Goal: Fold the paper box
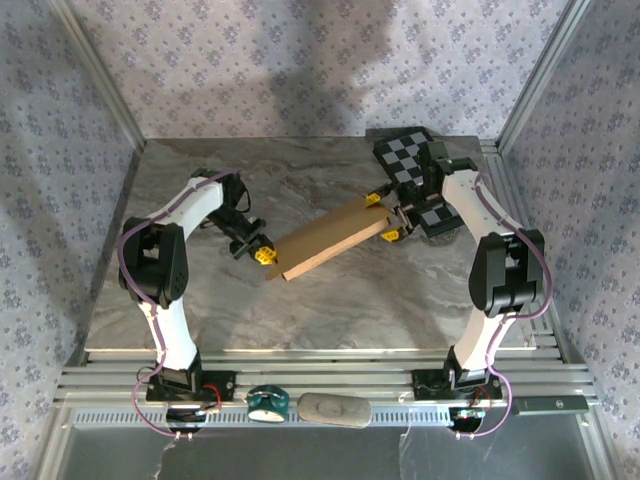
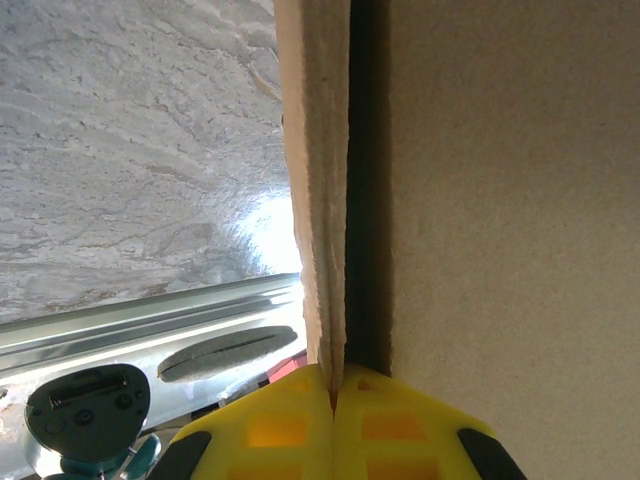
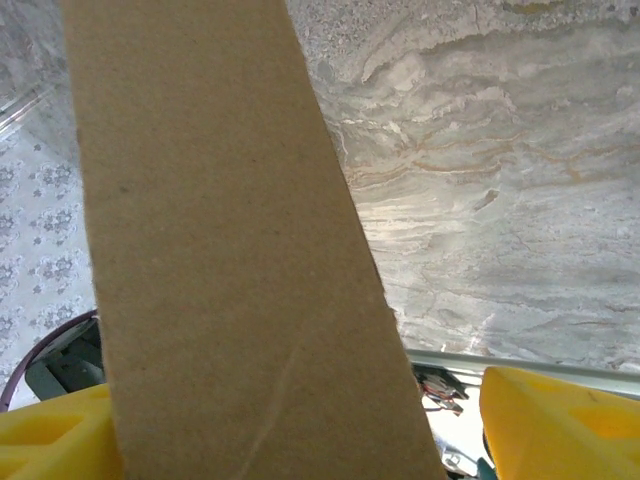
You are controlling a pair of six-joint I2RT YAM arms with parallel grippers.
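The paper box (image 1: 330,240), a piece of plain brown cardboard, lies slantwise near the middle of the grey marbled table (image 1: 200,310). Its far-right end points toward the black-and-grey checkerboard panel (image 1: 408,160) at the table's far right. The left gripper (image 1: 262,256) meets the box at its near-left corner. The left wrist view shows its yellow fingers (image 2: 400,430) pressed tight together. The raw edge of a cardboard flap runs down to the seam where they meet, with a broad cardboard face alongside to the right; whether any board is actually pinched between them cannot be told. The right gripper (image 1: 390,233) stands at the box's far-right end, just beside the checkerboard panel. In the right wrist view its jaws are spread wide with a long cardboard strip passing between them, one yellow finger (image 3: 50,435) right against the strip's edge and the other standing clear of it across a gap. On the metal rail (image 1: 110,385) along the table's near edge, between the two arm bases, a teal device (image 1: 268,403) and a grey oval pad (image 1: 333,408) sit side by side. Patterned lilac wallpaper (image 1: 300,60) closes the cell on three sides.
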